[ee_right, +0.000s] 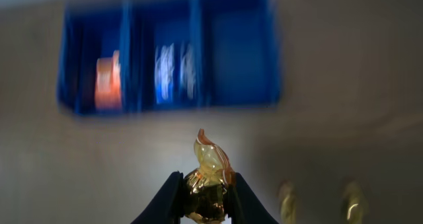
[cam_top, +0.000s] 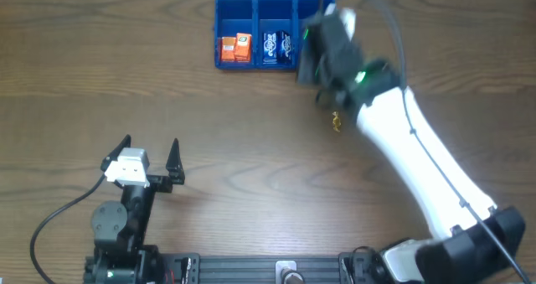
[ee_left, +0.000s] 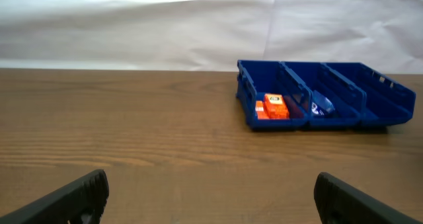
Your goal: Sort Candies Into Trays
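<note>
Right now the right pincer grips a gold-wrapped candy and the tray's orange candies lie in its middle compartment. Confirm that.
Not quite. The orange candies lie in the left end compartment of the tray, as the top view shows; the middle one holds blue candies. The right pincer does grip a gold-wrapped candy.

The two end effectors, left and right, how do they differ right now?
The left end effector is open and empty; the right end effector is shut on a gold-wrapped candy. The left sits far from the blue tray; the right is near it. Both are black.
</note>
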